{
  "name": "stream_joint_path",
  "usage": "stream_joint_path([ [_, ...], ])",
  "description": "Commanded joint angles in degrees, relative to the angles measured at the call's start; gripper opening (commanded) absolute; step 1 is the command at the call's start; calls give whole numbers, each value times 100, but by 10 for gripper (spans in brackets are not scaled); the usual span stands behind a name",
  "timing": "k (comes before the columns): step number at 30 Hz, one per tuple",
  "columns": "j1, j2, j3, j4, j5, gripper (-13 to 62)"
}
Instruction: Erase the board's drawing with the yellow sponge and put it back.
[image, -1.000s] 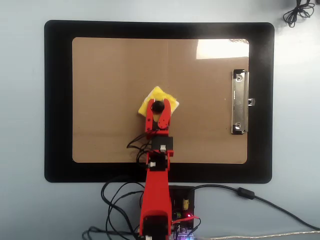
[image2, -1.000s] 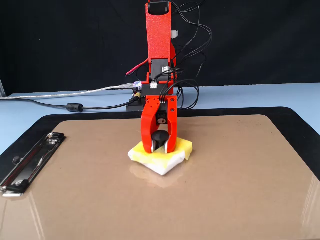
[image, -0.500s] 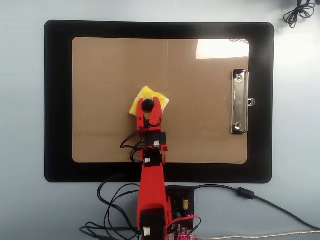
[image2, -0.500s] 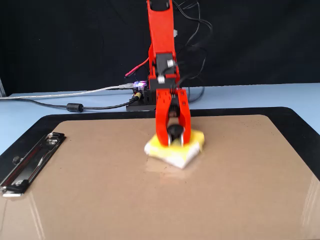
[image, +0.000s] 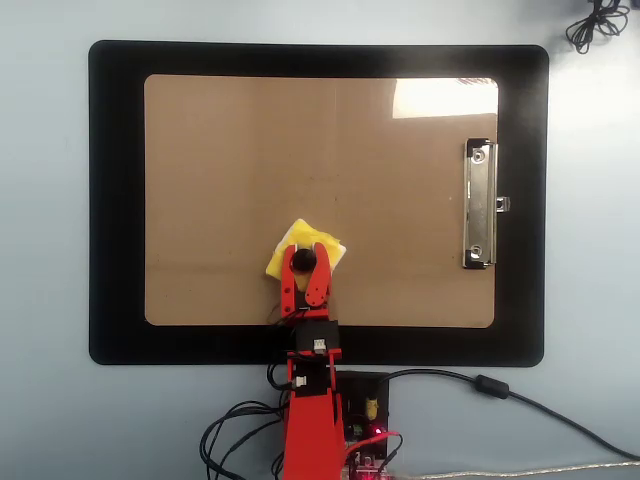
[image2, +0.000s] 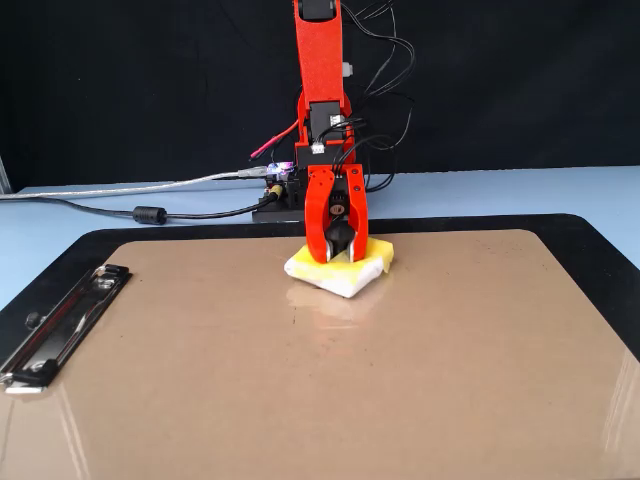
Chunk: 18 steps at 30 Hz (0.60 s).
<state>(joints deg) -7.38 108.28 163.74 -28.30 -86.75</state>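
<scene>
Sponge (image: 303, 245) sits flat on the board (image: 230, 160), just below centre of the overhead frame and centre in the fixed view (image2: 340, 268). Red gripper (image: 303, 265) is clenched on the sponge's black knob (image2: 341, 235), one jaw either side. Silver clip (image: 480, 205) lies at right in the overhead view; a black mat (image: 115, 200) borders the board on the pale blue desk (image: 45, 250).

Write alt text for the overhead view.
A red robot arm's gripper grips the black knob of a yellow sponge on a brown clipboard, which lies on a black mat. The silver clip is at the right; no drawing shows.
</scene>
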Motion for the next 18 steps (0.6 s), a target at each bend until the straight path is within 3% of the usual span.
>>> stream_joint_path([
  [1, 79, 18, -44, -114, -62, -82],
  [6, 1028, -1459, -1573, -141, 0, -82],
  [10, 1433, -1951, -2171, -141, 0, -82],
  [13, 1477, -1573, -1485, -193, 0, -82],
  [18, 1257, 343, 334, -281, -26, -82],
])
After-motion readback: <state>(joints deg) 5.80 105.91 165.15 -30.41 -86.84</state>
